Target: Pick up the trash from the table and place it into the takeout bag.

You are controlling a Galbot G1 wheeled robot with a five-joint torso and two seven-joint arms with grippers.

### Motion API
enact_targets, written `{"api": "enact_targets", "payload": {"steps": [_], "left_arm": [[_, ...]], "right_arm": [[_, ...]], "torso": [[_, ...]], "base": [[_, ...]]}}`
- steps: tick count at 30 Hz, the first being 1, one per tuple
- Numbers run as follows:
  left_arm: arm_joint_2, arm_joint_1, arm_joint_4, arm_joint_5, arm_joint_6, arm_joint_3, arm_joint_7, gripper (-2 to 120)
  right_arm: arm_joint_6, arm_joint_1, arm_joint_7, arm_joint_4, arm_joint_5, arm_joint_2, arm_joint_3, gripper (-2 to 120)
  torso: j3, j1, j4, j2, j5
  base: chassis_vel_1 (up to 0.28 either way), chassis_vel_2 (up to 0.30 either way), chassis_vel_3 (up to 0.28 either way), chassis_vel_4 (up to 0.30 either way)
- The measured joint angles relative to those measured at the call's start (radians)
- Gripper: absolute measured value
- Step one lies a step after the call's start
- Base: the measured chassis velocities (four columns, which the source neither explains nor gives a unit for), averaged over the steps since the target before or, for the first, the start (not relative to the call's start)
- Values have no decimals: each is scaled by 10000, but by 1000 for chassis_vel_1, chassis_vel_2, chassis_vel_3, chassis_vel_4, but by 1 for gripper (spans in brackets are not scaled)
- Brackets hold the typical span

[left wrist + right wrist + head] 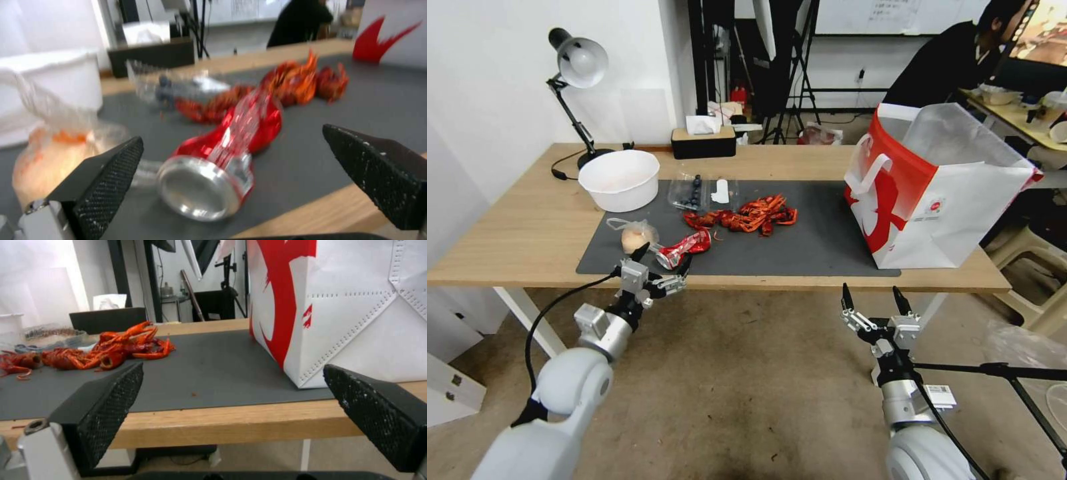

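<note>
While left claw [662, 264] is gaping at surface [534, 227] edge:
Can [686, 247]: looking light, dented, slippery; not yet pinching its crushed waist.
Right claw [872, 299]: idling open.

Open right hand [231, 406] facing takeout bag [356, 306]

We see the left pincer [662, 261] at eight o'clock, fingers spread (wide), and the right pincer [872, 297] at four, likewise parted.
</note>
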Motion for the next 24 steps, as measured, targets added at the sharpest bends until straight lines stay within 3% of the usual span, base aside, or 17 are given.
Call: {"api": "enact_targets", "payload": {"steps": [8,17,24], "left_arm": [[962,-700,538,-518,822,347,-30,100],[1114,-878,709,-676,946,621,14,97],[1101,-1030,847,-659,895,789,96,86]], "right_arm": [[3,22,-7,-50,-69,107,-6,100],[5,123,-8,-82,-82,126,-8,100],[13,140,-4,-162,-94,125,-6,100]], "torso": [[-2,0,0,0,1],[-2,0,0,0,2],[-1,0,0,0,2]], "base": [[0,0,0,0],[0,0,0,0],[0,0,0,0]]}}
